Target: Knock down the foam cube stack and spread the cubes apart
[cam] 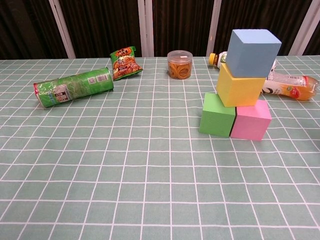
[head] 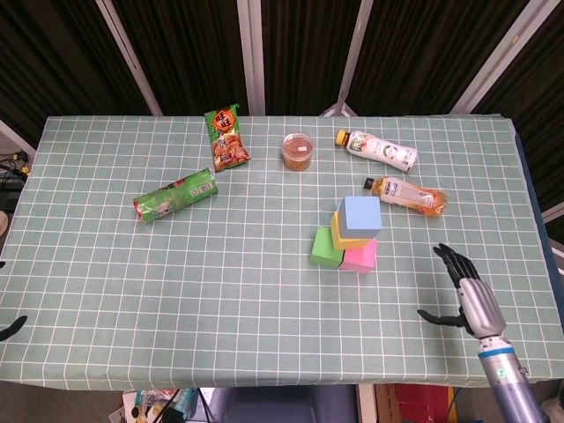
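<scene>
Stack stands well apart from spread, empty right hand.

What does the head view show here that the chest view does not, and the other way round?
Only the head view shows the right hand, fingers apart and empty, over the table right of the stack, plus a dark sliver of the left hand at the frame's left edge.

Only the chest view shows the stacking clearly: blue cube on yellow cube, which rests across green cube and pink cube.

Both show the cubes, green chip can, snack bag, clear jar and bottles.
</scene>
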`<state>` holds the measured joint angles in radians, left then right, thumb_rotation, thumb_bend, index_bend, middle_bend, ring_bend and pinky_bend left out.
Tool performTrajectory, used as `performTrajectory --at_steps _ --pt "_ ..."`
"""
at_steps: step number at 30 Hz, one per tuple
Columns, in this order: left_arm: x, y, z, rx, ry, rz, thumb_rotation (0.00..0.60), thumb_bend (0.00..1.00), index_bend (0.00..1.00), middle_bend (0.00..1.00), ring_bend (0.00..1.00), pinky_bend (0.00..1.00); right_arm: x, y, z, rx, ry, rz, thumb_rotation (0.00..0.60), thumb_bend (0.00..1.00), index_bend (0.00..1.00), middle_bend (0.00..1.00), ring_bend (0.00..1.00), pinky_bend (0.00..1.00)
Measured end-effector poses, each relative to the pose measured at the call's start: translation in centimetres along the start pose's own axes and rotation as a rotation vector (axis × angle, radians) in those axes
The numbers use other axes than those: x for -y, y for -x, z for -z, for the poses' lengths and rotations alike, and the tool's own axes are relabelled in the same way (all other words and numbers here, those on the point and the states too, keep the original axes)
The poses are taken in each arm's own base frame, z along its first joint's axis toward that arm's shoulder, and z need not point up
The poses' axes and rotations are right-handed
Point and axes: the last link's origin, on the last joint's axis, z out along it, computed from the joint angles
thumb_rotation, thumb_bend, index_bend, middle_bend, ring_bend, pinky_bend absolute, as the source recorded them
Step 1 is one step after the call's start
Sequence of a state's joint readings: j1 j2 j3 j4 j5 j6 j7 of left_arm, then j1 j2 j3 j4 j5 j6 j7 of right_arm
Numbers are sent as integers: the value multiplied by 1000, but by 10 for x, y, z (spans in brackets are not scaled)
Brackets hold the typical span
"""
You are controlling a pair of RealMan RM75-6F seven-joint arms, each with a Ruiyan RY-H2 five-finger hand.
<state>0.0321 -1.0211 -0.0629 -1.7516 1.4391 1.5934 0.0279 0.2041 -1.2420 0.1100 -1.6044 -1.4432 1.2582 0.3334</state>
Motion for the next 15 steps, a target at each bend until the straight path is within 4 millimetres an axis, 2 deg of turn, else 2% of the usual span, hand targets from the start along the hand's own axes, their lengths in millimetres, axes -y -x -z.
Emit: performTrajectory --at_steps 6,15 --pt "0 -1 -1 -3 -2 -2 600 152 206 0 0 0 14 19 -39 27 62 -75 600 118 14 5 56 0" --pt "2 -3 0 -10 -10 6 600 152 206 0 0 0 34 50 -66 103 74 -52 600 119 14 5 56 0"
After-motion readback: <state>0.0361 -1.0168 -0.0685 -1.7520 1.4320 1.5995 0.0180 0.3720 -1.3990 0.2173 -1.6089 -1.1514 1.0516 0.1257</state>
